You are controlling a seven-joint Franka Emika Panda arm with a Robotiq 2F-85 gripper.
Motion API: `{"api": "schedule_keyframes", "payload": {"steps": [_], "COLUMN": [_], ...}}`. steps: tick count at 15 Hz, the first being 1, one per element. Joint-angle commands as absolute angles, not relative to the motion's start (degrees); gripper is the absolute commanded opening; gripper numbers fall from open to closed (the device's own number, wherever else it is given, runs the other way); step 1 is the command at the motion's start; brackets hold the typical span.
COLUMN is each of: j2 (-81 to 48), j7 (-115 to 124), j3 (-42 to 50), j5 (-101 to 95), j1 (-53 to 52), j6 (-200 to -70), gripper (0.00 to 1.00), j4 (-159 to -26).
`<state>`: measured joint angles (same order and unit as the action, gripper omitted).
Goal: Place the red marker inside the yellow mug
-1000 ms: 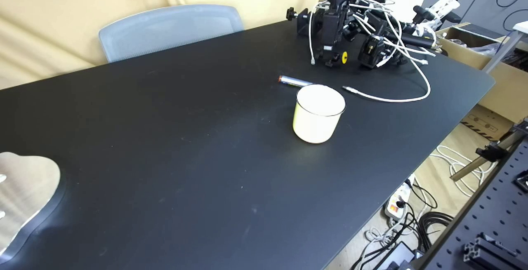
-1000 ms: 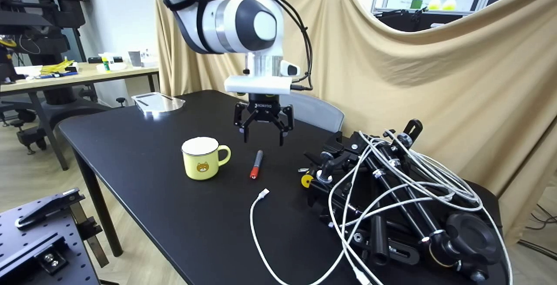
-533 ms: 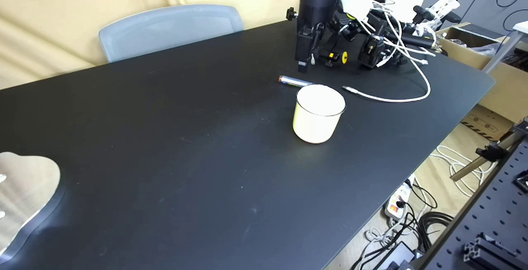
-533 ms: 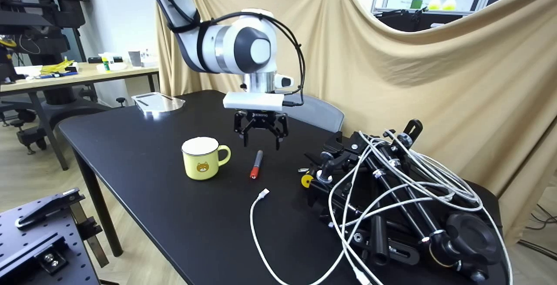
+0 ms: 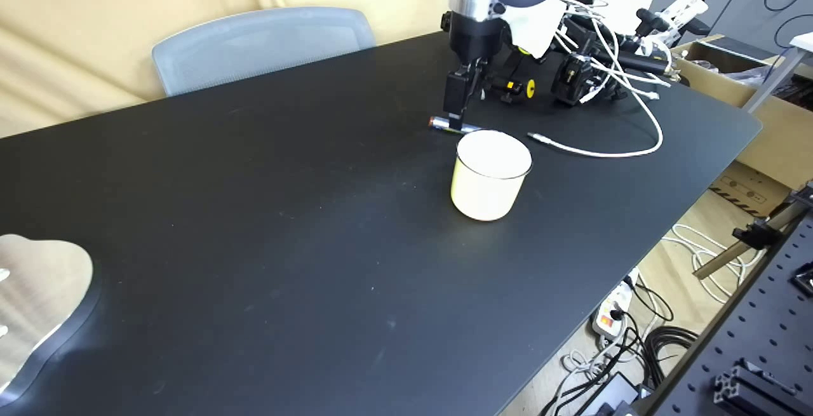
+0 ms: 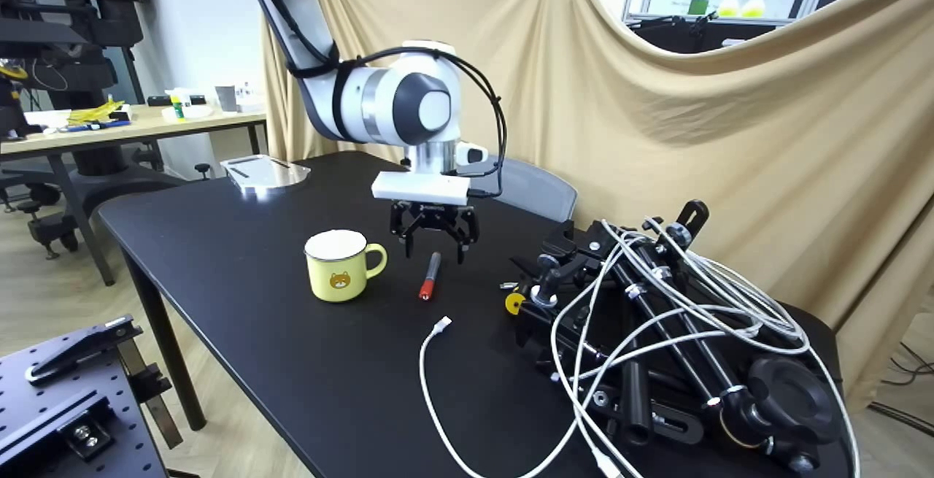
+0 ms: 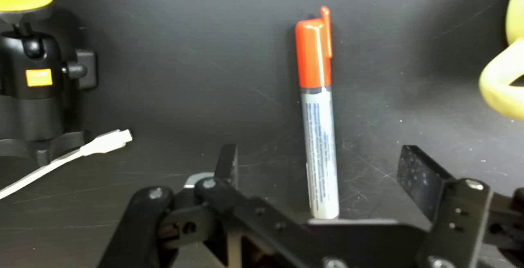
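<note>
Your claw (image 7: 325, 174) is spread, fingers well apart, pointing down over the red marker (image 7: 318, 129). Wrist view gives you a gap on each side of the pale barrel; how high the fingertips sit above the surface (image 6: 328, 361), can't tell. Marker lies flat, outside the yellow mug (image 6: 337, 274): barrel end between your fingers, red cap out past them.

Next out, on one side: the mug, upright, handle toward the marker, strip of surface between the two. Opposite side, a white plug (image 7: 106, 142) and a ball mount (image 7: 41, 114), both apart from the claw. Past the red cap, in an exterior view, the tip of a white cable (image 6: 442, 323), near the marker, apart from it.

Farther: black gear (image 6: 636, 398) crowds the ball-mount side. Your longer room runs the opposite way, past the mug, a broad stretch of surface to the slotted metal plate (image 5: 38, 301) near the far end. Long edge by the mug: you've got a band of surface between mug and edge, then floor (image 6: 233, 434), then a perforated board (image 5: 743, 333). Opposite edge: grey chair (image 5: 267, 47) behind it, tan cloth (image 6: 657, 120) hanging at the back in both exterior views.
</note>
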<state>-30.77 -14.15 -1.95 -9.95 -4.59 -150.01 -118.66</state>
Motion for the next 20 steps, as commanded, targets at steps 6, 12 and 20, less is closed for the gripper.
{"api": "schedule_keyframes", "payload": {"steps": [6,12,20], "j2": [-34.17,-35.44,-29.64], "j7": [-13.06,-13.73,-13.02], "j3": [-2.58,-2.99,-2.23], "j5": [-9.78,-9.48,-11.44], "j1": [-3.95,-3.56,-4.78], "j6": [-149.08,-148.19,-141.30], "gripper": [0.45,0.05,0.05], "j4": [-115.27,-114.27,-116.42]}}
